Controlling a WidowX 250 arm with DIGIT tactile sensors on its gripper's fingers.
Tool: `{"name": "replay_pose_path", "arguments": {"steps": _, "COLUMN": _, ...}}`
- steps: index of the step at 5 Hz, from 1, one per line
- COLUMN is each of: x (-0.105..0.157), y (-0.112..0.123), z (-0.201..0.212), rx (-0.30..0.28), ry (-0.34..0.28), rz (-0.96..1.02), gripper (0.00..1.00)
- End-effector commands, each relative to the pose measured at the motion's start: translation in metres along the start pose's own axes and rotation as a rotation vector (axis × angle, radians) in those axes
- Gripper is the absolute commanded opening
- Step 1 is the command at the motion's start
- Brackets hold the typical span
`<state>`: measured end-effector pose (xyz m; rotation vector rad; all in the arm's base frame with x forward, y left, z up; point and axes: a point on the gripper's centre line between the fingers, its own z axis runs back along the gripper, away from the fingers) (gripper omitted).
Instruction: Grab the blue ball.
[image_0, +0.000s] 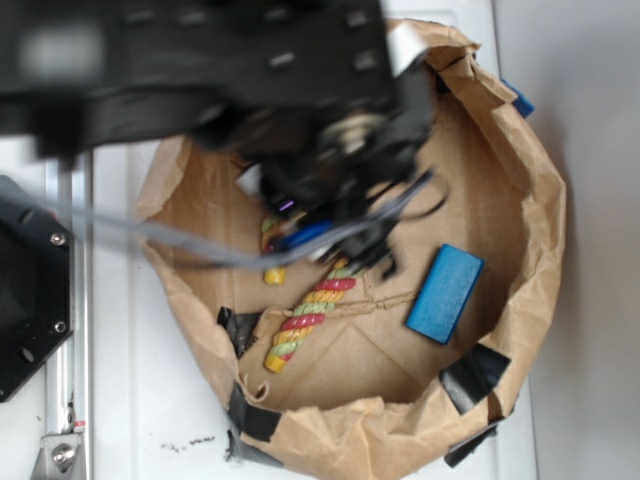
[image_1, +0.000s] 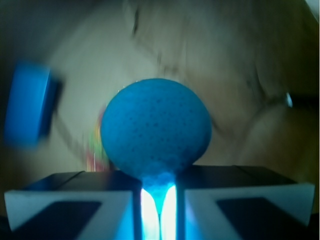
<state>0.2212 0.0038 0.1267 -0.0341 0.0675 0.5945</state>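
The blue ball (image_1: 156, 127) fills the middle of the wrist view, round, teal-blue and finely pitted. Its lower part is squeezed into the narrow gap between the two fingers of my gripper (image_1: 159, 182), which is shut on it. From outside, the gripper (image_0: 345, 215) hangs blurred over the back left of the paper bag's floor. A blue patch (image_0: 305, 237) under the fingers looks like the ball, though most of it is hidden by the arm.
A flat blue block (image_0: 444, 293) lies on the right of the bag floor. A multicoloured rope toy (image_0: 305, 320) stretches across the middle. The rolled-down brown bag wall (image_0: 540, 200) rings everything, with black tape patches (image_0: 470, 375). A metal rail (image_0: 65, 300) runs along the left.
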Motion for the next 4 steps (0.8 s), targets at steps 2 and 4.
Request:
{"name": "replay_pose_path", "arguments": {"steps": 2, "x": -0.001, "y": 0.045, "z": 0.057, "rx": 0.003, "ry": 0.050, "rz": -0.487, "gripper": 0.00}}
{"name": "replay_pose_path", "arguments": {"steps": 4, "x": -0.013, "y": 0.048, "z": 0.054, "rx": -0.010, "ry": -0.072, "rz": -0.394, "gripper": 0.00}}
